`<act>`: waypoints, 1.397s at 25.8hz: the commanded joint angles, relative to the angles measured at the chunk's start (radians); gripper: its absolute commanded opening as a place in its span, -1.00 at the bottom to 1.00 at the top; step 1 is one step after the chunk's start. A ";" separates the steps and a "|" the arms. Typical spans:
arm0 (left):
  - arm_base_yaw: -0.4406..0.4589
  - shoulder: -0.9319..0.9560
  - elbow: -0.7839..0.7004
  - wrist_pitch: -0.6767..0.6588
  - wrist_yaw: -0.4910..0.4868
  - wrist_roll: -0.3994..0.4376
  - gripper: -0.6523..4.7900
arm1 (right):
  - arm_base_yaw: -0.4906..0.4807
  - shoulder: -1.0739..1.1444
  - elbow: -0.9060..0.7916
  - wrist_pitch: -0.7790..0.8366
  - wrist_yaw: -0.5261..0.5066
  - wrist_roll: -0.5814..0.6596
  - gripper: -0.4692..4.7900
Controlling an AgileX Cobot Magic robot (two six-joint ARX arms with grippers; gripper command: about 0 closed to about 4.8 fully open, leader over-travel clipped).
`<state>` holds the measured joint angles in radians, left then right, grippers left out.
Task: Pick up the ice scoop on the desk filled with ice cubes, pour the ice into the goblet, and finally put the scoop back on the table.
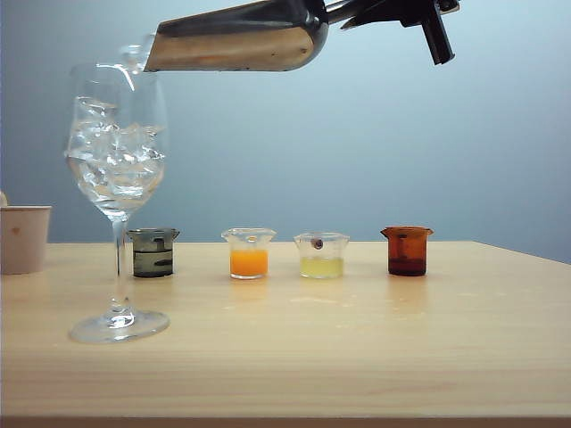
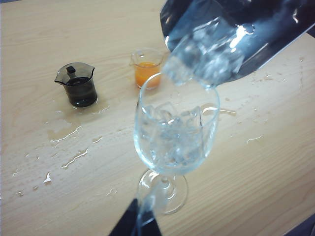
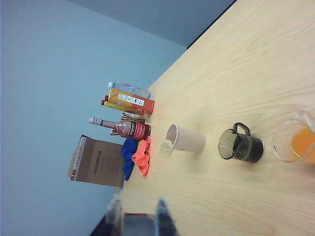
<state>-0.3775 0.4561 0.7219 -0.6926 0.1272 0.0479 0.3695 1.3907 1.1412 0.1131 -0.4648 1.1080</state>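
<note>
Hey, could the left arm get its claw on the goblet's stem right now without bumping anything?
Probably yes. The left claw hovers just short of the goblet, nothing between them. The ice scoop, held in the right claw, is up above the rim, clear of the stem.

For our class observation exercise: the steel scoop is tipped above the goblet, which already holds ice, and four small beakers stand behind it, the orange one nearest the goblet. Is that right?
One detail is wrong. In the exterior view the dark beaker stands nearest the goblet; the orange beaker is second. The scoop, held by the right pincer, is indeed tipped above it, ice inside.
</note>
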 commanded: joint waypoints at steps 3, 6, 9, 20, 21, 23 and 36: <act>0.001 -0.001 0.002 0.013 0.000 -0.003 -0.78 | 0.001 -0.007 0.011 0.025 -0.009 -0.002 -0.85; 0.001 -0.001 0.002 0.013 0.000 -0.003 -0.78 | 0.001 -0.007 0.011 0.025 -0.009 -0.002 -0.85; 0.001 -0.001 0.002 0.013 0.000 -0.003 -0.78 | 0.001 -0.008 0.010 0.025 -0.008 -0.002 -0.85; 0.001 -0.001 0.002 0.013 0.000 -0.003 -0.78 | -0.305 -0.025 0.006 0.033 -0.138 0.040 -0.85; 0.001 -0.001 0.002 0.013 0.000 -0.003 -0.78 | -0.351 -0.025 0.006 0.026 -0.162 0.037 -0.85; 0.001 -0.001 0.002 0.013 0.000 -0.003 -0.78 | -0.422 -0.025 0.006 0.016 -0.195 0.016 -0.85; 0.001 0.000 0.002 0.013 0.000 -0.003 -0.78 | -0.796 -0.022 -0.061 -0.146 -0.338 -0.275 -0.85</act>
<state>-0.3775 0.4564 0.7219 -0.6926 0.1276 0.0479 -0.4171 1.3720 1.0946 -0.0433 -0.7872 0.8547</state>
